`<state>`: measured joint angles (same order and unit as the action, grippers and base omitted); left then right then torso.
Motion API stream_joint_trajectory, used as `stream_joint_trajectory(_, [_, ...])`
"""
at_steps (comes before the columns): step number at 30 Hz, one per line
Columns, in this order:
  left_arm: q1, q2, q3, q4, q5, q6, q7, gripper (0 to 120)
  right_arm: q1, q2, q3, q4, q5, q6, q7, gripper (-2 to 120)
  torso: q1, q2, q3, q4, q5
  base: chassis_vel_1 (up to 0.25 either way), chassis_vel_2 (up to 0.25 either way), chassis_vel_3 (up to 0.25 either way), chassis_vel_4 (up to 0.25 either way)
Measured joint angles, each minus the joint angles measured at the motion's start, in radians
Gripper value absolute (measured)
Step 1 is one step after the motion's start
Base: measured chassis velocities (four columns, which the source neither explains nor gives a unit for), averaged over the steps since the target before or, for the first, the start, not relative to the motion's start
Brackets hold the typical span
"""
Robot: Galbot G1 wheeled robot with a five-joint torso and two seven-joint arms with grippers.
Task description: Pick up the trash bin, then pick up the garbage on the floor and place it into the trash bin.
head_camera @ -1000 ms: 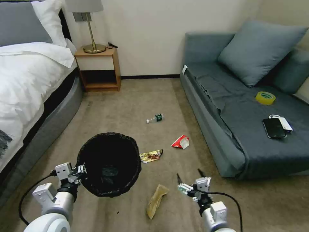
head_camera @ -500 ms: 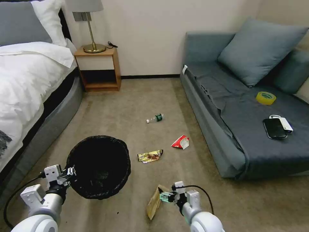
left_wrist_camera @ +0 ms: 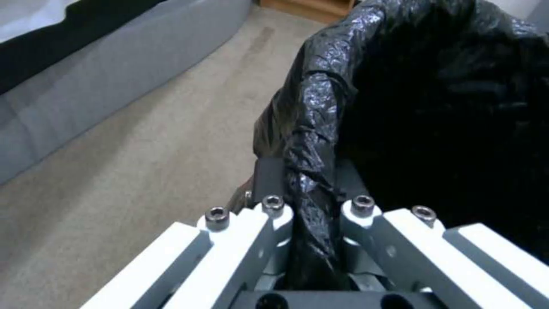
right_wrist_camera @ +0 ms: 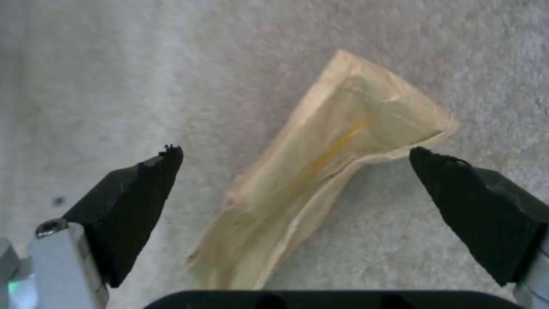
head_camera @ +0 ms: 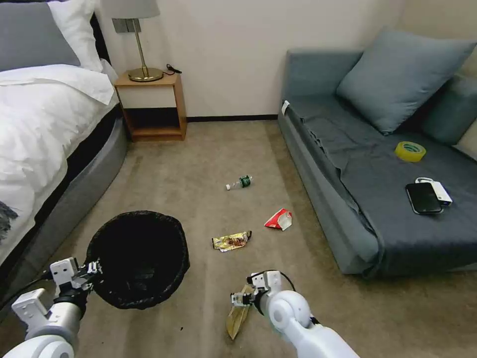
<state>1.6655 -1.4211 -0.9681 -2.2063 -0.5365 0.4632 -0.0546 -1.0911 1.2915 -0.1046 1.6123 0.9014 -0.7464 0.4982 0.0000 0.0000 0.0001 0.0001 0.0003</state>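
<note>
The rim of the trash bin is pinched by the left gripper at the lower left of the head view; in the left wrist view the crinkled black liner is seen clamped between the two fingers, which are pressed onto it. The bin's inside is dark, and its contents cannot be made out.

The right gripper is found at the lower centre of the head view, directly over the tan crumpled paper. In the right wrist view its black fingertips are spread wide, one on either side of the paper, with carpet visible between the left tip and the paper and the right tip meeting the paper's edge in the view; nothing is held.

Three more pieces of garbage are spread on the carpet in the middle of the head view: the gold wrapper, the red-and-white packet to its upper right, and the small clear bottle higher up, well apart from the bin.

On the sofa at the right, a yellow tape roll and a black phone are lying.
</note>
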Motion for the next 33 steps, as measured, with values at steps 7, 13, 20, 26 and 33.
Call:
stream_joint_trajectory(7, [0.004, -0.006, -0.020, 0.019, -0.004, -0.009, 0.012, 4, 0.055, 0.019, -0.058, -0.112, 0.014, 0.001, 0.054, 100, 0.000, 0.000, 0.000, -0.0001, -0.0005, 0.000, 0.000, 0.000, 0.000])
stream_joint_trajectory(13, [0.012, -0.006, -0.036, 0.030, -0.011, -0.022, 0.025, 4, 0.081, 0.052, -0.075, -0.204, -0.034, 0.006, 0.052, 100, 0.000, 0.000, 0.000, -0.0001, -0.0005, 0.000, 0.000, 0.000, 0.000])
stream_joint_trajectory(20, [0.025, 0.001, -0.062, 0.037, -0.023, -0.037, 0.040, 4, 0.085, 0.076, -0.074, -0.240, -0.080, 0.008, 0.042, 96, 0.000, 0.000, 0.000, 0.0000, -0.0003, 0.000, 0.000, 0.000, 0.000])
stream_joint_trajectory(26, [0.039, -0.002, -0.073, 0.040, -0.024, -0.050, 0.053, 4, 0.073, 0.078, -0.065, -0.246, -0.114, 0.010, 0.018, 77, 0.000, 0.000, 0.000, -0.0001, -0.0003, 0.000, 0.000, 0.000, 0.000])
stream_joint_trajectory(33, [0.044, -0.008, -0.074, 0.035, -0.024, -0.058, 0.058, 4, 0.061, 0.077, -0.056, -0.245, -0.138, 0.011, 0.005, 51, 0.000, 0.000, 0.000, 0.0000, -0.0001, 0.000, 0.000, 0.000, 0.000])
